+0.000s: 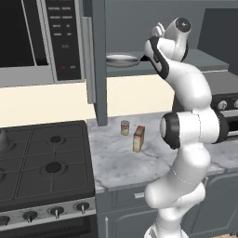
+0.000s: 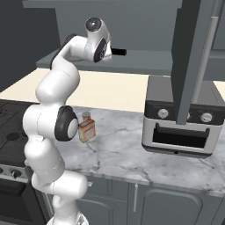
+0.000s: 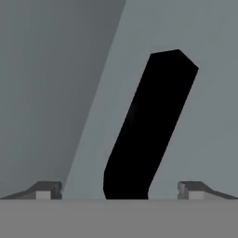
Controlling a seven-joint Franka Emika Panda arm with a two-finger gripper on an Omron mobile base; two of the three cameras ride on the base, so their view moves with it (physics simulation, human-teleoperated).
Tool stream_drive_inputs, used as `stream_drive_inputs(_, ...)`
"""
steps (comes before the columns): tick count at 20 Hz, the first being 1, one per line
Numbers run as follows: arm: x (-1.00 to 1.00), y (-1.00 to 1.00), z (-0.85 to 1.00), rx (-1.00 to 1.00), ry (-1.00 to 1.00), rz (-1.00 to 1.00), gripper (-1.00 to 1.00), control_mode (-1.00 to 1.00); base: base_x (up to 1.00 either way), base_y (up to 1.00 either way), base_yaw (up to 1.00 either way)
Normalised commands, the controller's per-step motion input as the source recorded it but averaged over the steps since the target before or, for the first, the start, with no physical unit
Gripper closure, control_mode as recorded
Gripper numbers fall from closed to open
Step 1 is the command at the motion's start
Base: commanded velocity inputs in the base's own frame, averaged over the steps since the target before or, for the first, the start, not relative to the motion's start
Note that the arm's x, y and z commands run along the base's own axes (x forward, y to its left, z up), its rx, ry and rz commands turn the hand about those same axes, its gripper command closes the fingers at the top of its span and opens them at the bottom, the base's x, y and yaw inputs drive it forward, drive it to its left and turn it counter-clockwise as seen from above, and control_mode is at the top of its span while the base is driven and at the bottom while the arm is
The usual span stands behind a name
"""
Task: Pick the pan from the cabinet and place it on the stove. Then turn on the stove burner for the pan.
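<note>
Steel and shiny, the pan (image 1: pixel 122 60) sits on the inner shelf of the cabinet (image 1: pixel 98 60), whose door stands open beside the microwave (image 1: pixel 42 39). Its straight black handle (image 3: pixel 148 125) runs up between the two fingertips (image 3: pixel 44 190) of the gripper (image 3: pixel 118 191), which is spread wide with a gap on either side of the handle and nothing clamped. Below, a small tin can (image 1: pixel 124 128) and an orange carton (image 1: pixel 138 138) stand close together on the marble counter (image 1: pixel 130 158), just right of the stove (image 1: pixel 44 162). A toaster oven (image 2: pixel 180 116) sits farther right on the counter.
</note>
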Motion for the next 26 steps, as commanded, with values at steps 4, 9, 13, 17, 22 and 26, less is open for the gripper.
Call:
stream_drive_inputs(4, 0.38, 0.00, -0.45, -0.02, 0.00, -0.03, -1.00, -1.00, 0.00, 0.00, 0.00)
stream_drive_inputs(9, 0.42, 0.00, -0.46, -0.01, 0.00, -0.02, -1.00, -1.00, 0.00, 0.00, 0.00)
stream_drive_inputs(13, 0.46, 0.00, -0.46, -0.01, 0.00, -0.02, -1.00, -1.00, 0.00, 0.00, 0.00)
stream_drive_inputs(17, 0.43, 0.00, -0.32, 0.00, 0.00, 0.00, -1.00, -1.00, 0.00, 0.00, 0.00)
stream_drive_inputs(22, 0.33, 0.00, -0.32, 0.00, 0.00, 0.00, 1.00, -1.00, 0.00, 0.00, 0.00)
stream_drive_inputs(26, 0.16, 0.00, -0.34, 0.00, 0.00, 0.00, 1.00, -1.00, 0.00, 0.00, 0.00)
